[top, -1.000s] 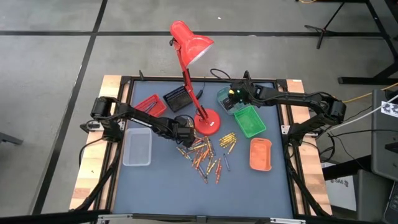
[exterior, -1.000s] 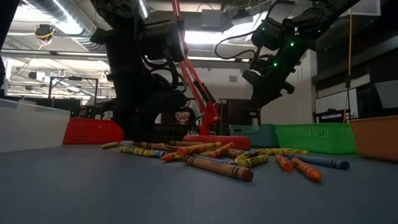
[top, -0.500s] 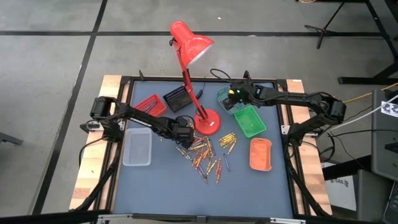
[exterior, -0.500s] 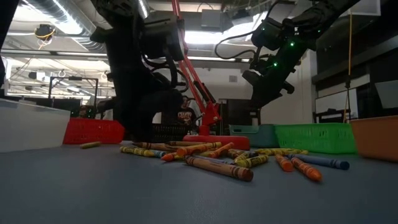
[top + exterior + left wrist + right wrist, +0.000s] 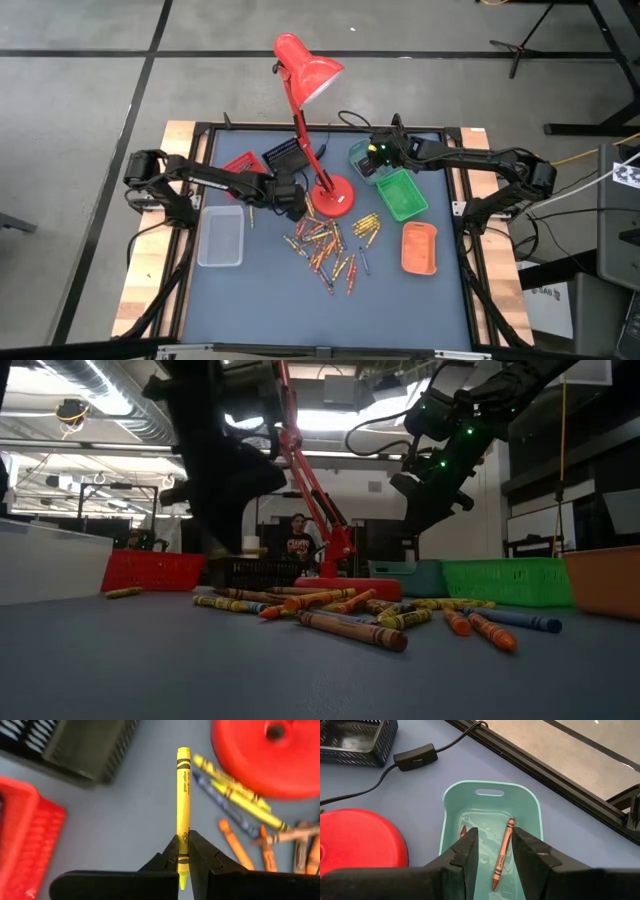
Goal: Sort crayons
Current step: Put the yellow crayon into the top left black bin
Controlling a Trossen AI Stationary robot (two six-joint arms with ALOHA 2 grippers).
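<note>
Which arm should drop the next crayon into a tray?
Left. The left gripper is already shut on a yellow crayon, lifted near the red tray. The right gripper hangs open and empty above the teal tray.

Yellow crayon [image 5: 183, 810] pinched near one end between left gripper [image 5: 183, 851] fingers, pointing straight out ahead, clear of table. Loose crayons [image 5: 332, 245], mostly orange, red, yellow, lay scattered flat on table just beyond it. Brown crayon [image 5: 502, 852] lay in teal tray beneath right gripper [image 5: 493, 851].
</note>
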